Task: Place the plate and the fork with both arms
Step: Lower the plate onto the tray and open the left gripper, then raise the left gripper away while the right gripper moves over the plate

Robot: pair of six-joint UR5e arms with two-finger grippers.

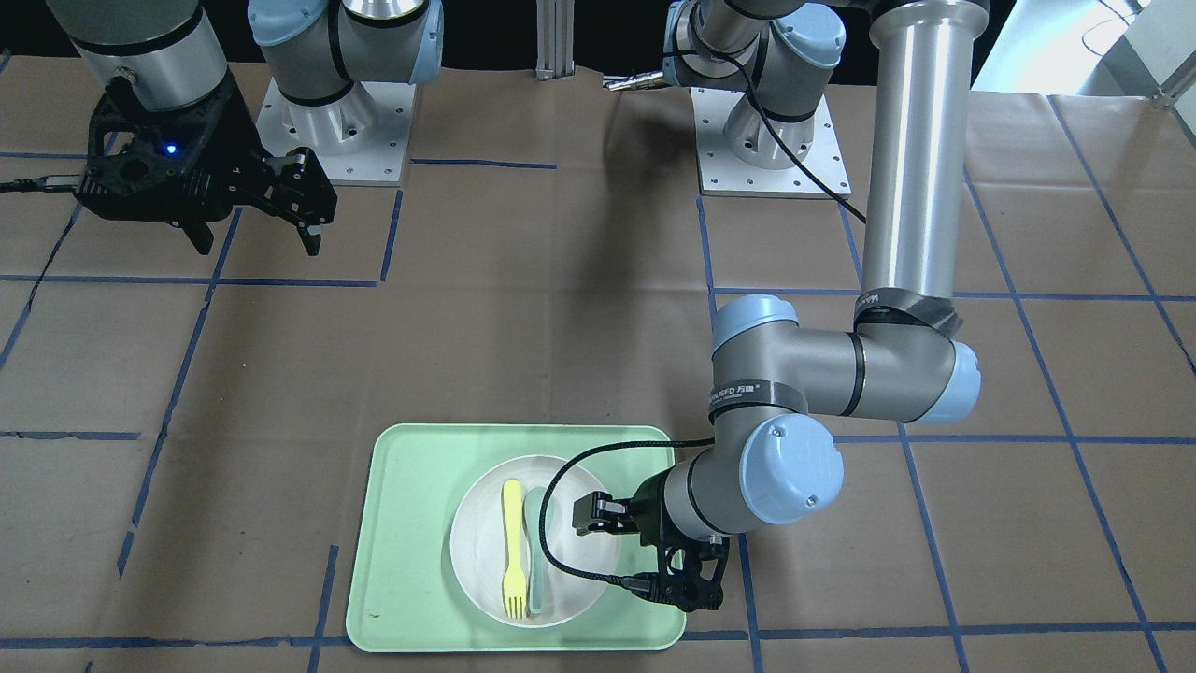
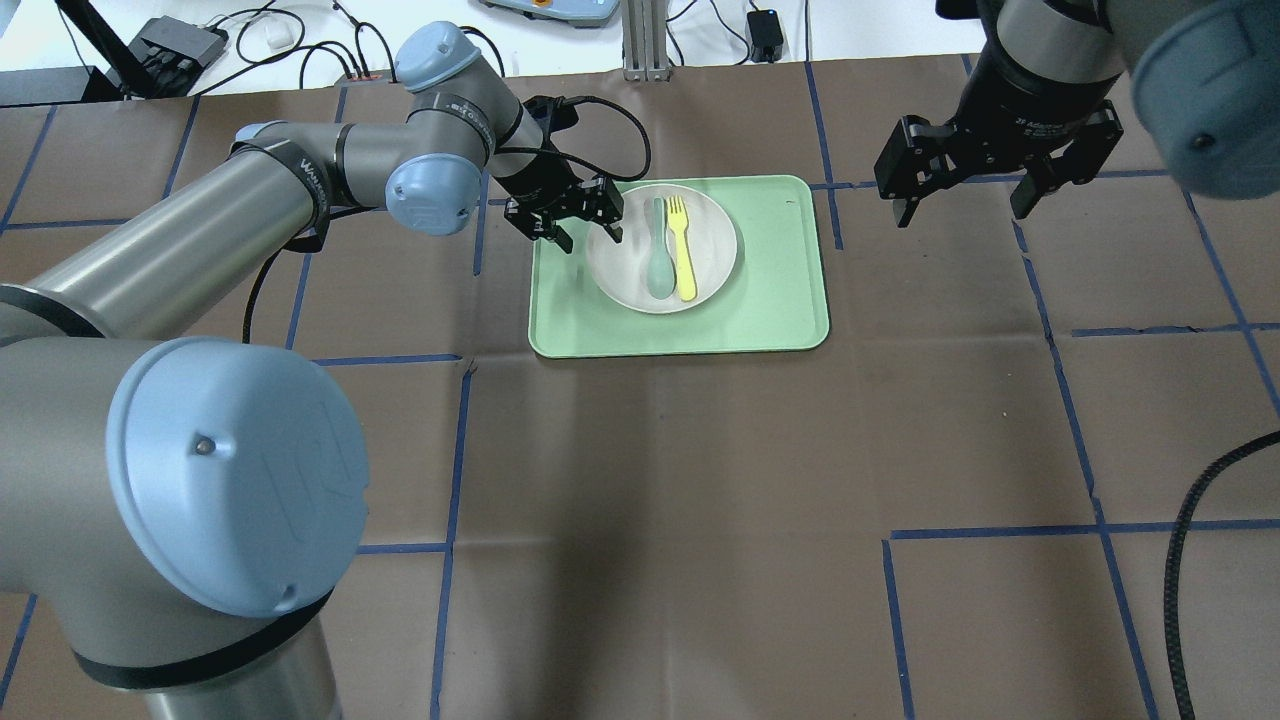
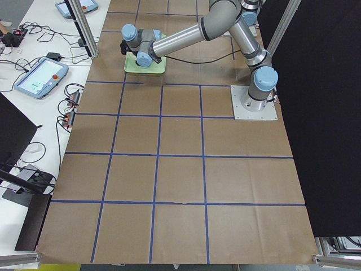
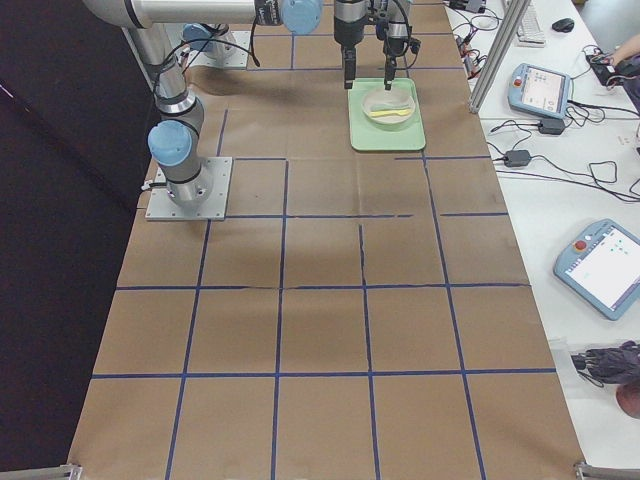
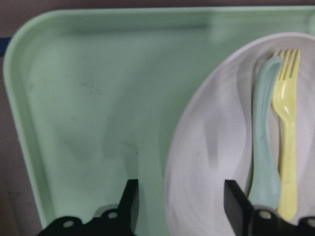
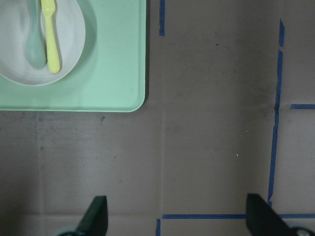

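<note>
The off-white plate lies on the mint-green tray. The pale-yellow fork lies in the plate beside a grey-green spoon. My left gripper is open and low at the plate's left rim. In the left wrist view its two fingers stand either side of that rim, one over the tray, one over the plate, close to the fork. My right gripper is open and empty, raised over bare table to the right of the tray.
The table is covered in brown paper with blue tape lines. In the front-facing view the two arm bases are at the far edge and the left arm's cable loops over the plate. Cables and pendants lie beyond the table's far edge.
</note>
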